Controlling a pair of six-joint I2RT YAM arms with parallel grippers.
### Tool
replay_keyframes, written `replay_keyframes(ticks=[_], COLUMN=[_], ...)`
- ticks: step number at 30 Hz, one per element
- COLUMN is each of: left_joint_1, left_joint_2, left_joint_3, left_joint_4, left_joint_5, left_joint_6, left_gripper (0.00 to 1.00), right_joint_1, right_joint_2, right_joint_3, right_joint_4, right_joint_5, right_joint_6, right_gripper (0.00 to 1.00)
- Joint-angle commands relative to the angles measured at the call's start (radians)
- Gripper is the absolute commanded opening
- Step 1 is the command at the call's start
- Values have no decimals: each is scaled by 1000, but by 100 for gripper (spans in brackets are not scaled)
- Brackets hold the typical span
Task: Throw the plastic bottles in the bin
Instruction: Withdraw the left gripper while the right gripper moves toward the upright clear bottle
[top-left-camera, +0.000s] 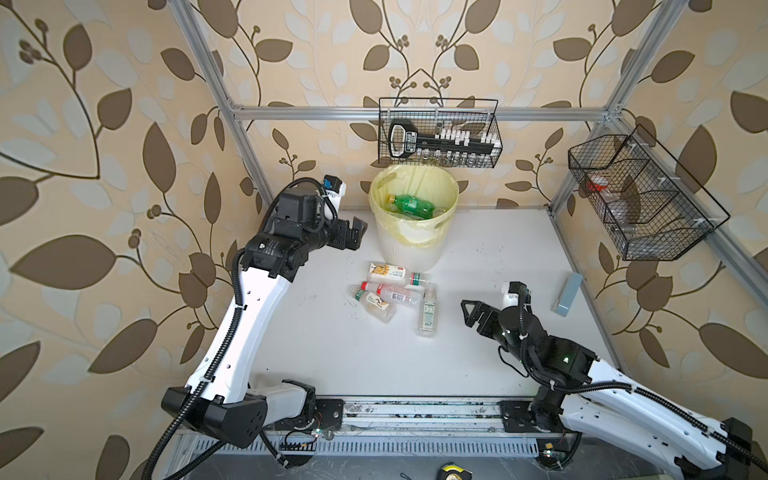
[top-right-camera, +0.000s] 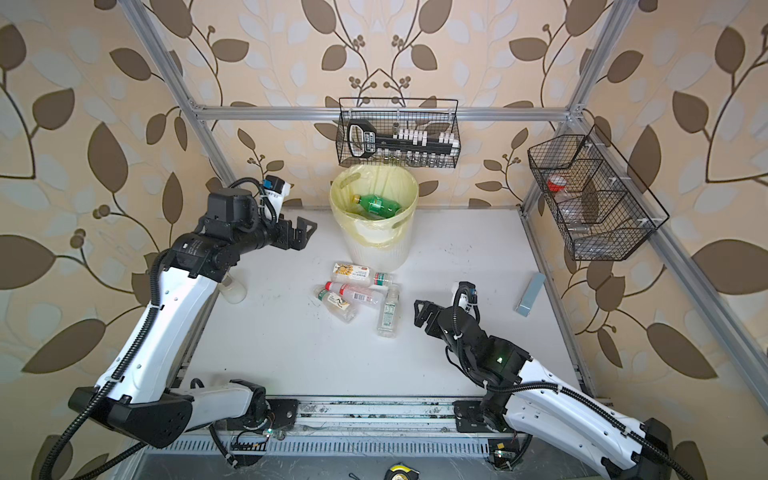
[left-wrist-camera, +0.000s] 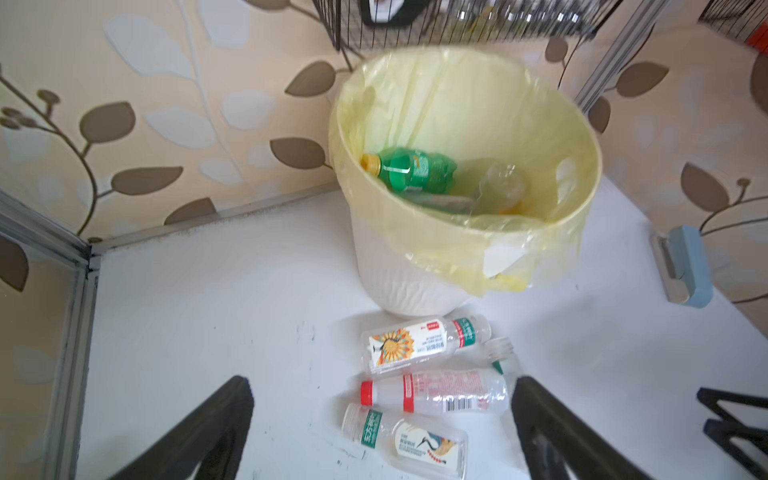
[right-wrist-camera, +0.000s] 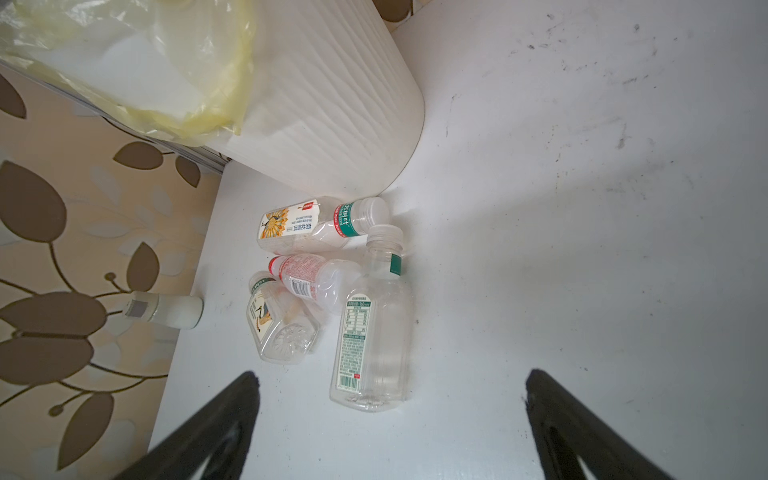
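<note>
We are holding our left gripper (top-left-camera: 356, 235) and right gripper (top-left-camera: 468, 314) spread wide, with nothing in them. The left one is hanging beside the bin (top-left-camera: 409, 249), which is sitting at the back edge of the table (top-left-camera: 498, 257) with a green bottle (top-left-camera: 409, 204) inside. Four plastic bottles (top-left-camera: 388, 274) are lying just in front of it. We think we are picking next: the right one needs to drop over the nearest clear bottle (top-left-camera: 427, 312) and squeeze.

top: overhead, whole table (top-left-camera: 478, 353) | wrists: close, oblique | shared: bottles (left-wrist-camera: 432, 392) beside bin (left-wrist-camera: 399, 282)
</note>
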Motion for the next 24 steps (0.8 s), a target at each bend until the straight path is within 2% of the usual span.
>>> replay_keyframes(ticks=[1, 4, 11, 14, 24], left_joint_1=[16, 44, 126, 136, 224], left_joint_2=[-46, -58, -77, -80, -94], left_joint_3=[-48, -97, -301, -366, -535], left_joint_4=[7, 6, 95, 115, 172], left_joint_5=[-30, -68, -16, -63, 10], left_joint_6=[96, 124, 150, 168, 148], left_gripper=[99, 99, 99, 99, 99], right_joint_1=[-14, -3, 49, 65, 66], right_joint_2=[8, 71, 273, 351, 456], right_joint_3=[-13, 55, 196, 248, 267], right_joint_4=[46, -63, -210, -249, -137], right_joint_5=[-43, -1, 74, 87, 28], right_joint_6=[29, 7, 3, -4, -42], right_gripper=[100, 100, 100, 100, 100])
